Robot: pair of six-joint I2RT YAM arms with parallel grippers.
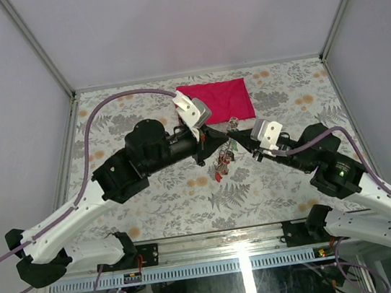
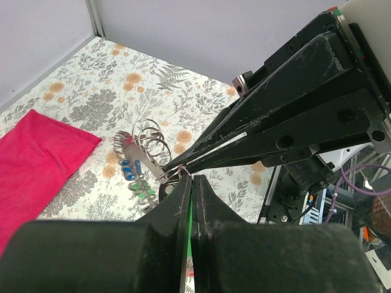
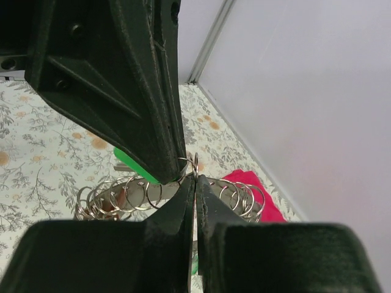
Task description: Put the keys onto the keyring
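Bunch of keys, carried mid-table between two claws that meet tip to tip.
Left gripper and right gripper both have their jaws pressed together, nipping the bunch at one spot among its thin silver rings. The tagged keys trail toward the near edge, crosswise to the fingers. Neither arm is nearer. The large dark keyring cannot be made out. Red cloth lies behind.

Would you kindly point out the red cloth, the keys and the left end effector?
red cloth (image 1: 216,100): top external view, middle of the cloth.
keys (image 2: 130,170): left wrist view, on a blue tag.
left end effector (image 2: 190,179): left wrist view, between its shut fingertips.
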